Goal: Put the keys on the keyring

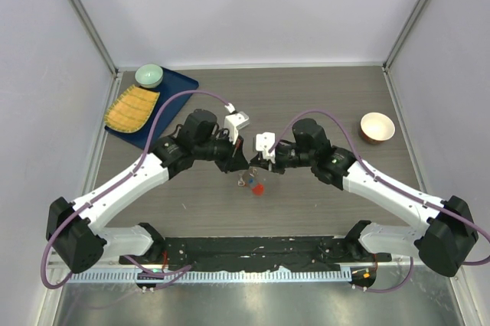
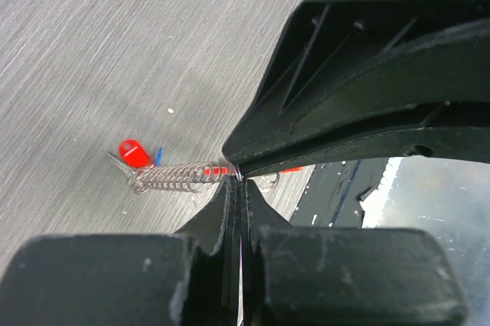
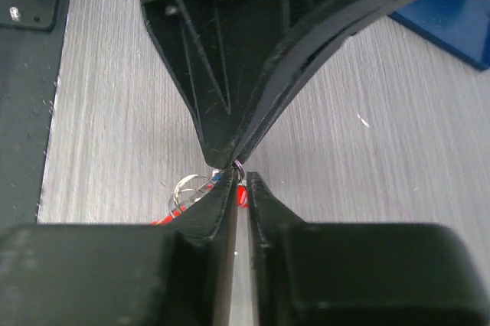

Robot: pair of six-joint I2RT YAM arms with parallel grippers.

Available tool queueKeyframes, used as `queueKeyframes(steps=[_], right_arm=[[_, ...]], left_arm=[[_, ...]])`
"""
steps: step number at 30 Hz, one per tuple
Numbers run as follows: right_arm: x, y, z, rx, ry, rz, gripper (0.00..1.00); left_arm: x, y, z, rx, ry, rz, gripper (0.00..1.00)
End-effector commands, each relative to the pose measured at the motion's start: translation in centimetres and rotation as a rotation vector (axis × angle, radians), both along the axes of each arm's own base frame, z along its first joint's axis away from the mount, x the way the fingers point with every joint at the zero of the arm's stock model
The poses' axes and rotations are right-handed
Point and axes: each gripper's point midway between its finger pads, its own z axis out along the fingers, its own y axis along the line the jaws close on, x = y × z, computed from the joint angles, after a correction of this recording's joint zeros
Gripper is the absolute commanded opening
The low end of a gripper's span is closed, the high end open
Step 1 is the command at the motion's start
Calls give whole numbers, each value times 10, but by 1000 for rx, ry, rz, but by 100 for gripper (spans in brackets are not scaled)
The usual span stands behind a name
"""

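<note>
Tip to tip now: left gripper (image 2: 239, 188) and right gripper (image 3: 239, 184) both clamped on the keyring (image 2: 176, 178), red-headed key (image 2: 132, 151) at its far end.

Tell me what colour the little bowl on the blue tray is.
Pale green; the bowl shows best in the top external view.

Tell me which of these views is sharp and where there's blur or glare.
Top external view: evenly lit, sharp, the keyring tiny. Left wrist view: its coil and the table grain in focus, the left hand soft up close, glare at lower right. Right wrist view: the right hand fills the bottom of the frame, the keyring behind it blurred.
</note>
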Motion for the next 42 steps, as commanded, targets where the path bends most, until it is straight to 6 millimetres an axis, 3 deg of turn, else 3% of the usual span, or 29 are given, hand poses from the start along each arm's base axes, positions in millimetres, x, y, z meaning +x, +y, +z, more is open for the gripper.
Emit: queueKeyframes(steps=[1,3,4,5,6,8,9,11,14,16,22,42], right_arm=[[14,7,39,128,-4,-106,22],[23,4,46,161,9,-182,31],[24,2,47,179,53,-220,33],[25,0,52,198,58,-244,34],[27,-1,54,210,70,-272,35],[31,-7,58,245,110,-343,36],[32,-9,58,255,125,-366,36],[36,-14,51,259,154,-417,36],[28,-15,36,241,183,-399,36],[19,-14,23,221,212,-356,36],[3,-6,9,208,227,-250,37],[-4,-3,17,170,132,-145,36]], left_arm=[[7,3,16,-28,-130,-3,0],[9,8,7,-20,-165,7,0],[11,7,17,-54,-229,2,0],[12,8,18,-68,-261,4,0],[12,11,7,-60,-268,10,0],[14,11,18,-108,-350,13,0],[13,13,8,-101,-355,17,0],[16,12,17,-144,-418,30,0],[16,12,13,-184,-477,40,0],[16,10,20,-226,-530,37,0],[8,11,22,-251,-616,-10,0],[-14,5,27,-267,-667,-126,0]])
